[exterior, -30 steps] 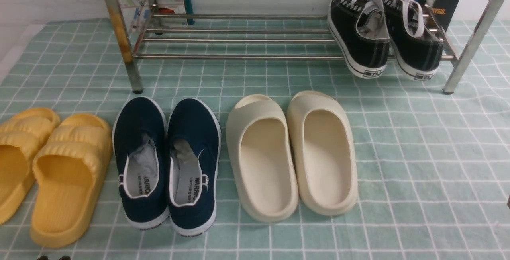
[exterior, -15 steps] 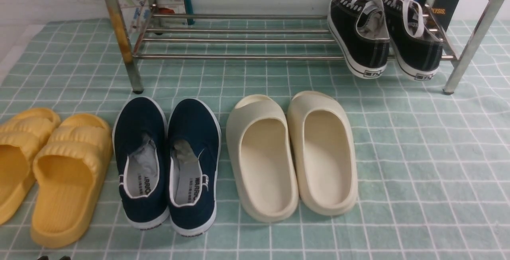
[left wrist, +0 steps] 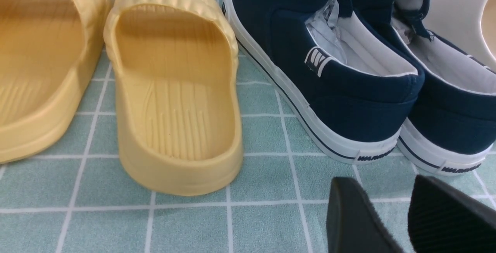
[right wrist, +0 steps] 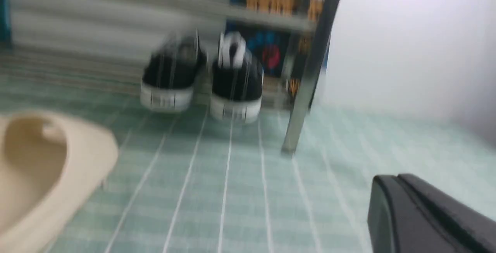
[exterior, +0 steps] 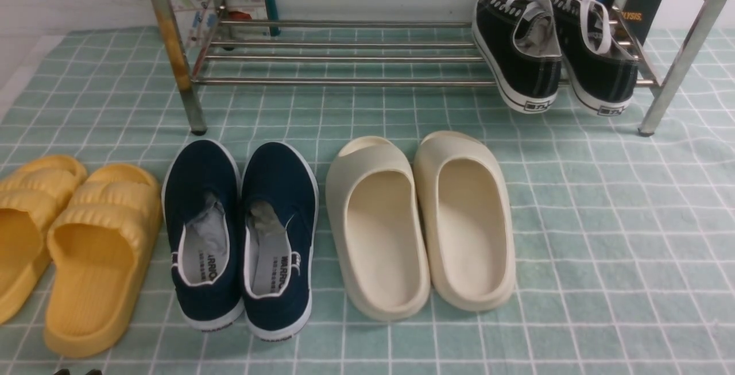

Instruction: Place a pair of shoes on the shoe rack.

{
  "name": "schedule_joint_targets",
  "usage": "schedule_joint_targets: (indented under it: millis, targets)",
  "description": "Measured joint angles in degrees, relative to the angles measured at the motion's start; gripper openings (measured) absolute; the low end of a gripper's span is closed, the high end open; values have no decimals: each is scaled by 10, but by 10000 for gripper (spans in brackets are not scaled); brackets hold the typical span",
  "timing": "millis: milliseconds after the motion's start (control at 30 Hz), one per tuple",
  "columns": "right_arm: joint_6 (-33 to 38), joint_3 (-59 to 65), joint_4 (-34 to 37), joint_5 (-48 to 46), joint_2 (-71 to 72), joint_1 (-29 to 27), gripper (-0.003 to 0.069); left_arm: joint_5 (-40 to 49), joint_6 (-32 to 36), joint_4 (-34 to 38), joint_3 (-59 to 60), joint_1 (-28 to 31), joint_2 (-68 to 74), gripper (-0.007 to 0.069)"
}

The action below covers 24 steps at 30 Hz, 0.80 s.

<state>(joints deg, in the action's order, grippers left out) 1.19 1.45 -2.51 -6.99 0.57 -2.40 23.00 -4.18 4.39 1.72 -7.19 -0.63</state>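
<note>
Bright, even, soft-shadowed light; front and left wrist views sharp, right wrist view smeared by motion blur.

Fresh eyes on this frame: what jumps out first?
The row of footwear on the green checked cloth: yellow slides on the robot's left, navy slip-ons next, cream slides in the middle. Behind them, the pair of black sneakers sits on the bottom tier of the silver shoe rack, at its right end, heels hanging over the front bar.
</note>
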Motion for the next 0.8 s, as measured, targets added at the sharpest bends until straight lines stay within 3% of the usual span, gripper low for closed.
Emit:
schedule_joint_targets:
  millis: [133,800]
  targets:
    - [-56,-2,25,-134,0,0,-3,0,0,0,0,0,0,239]
    - [-70,-5,25,-149,0,0,4,1,0,0,0,0,0,239]
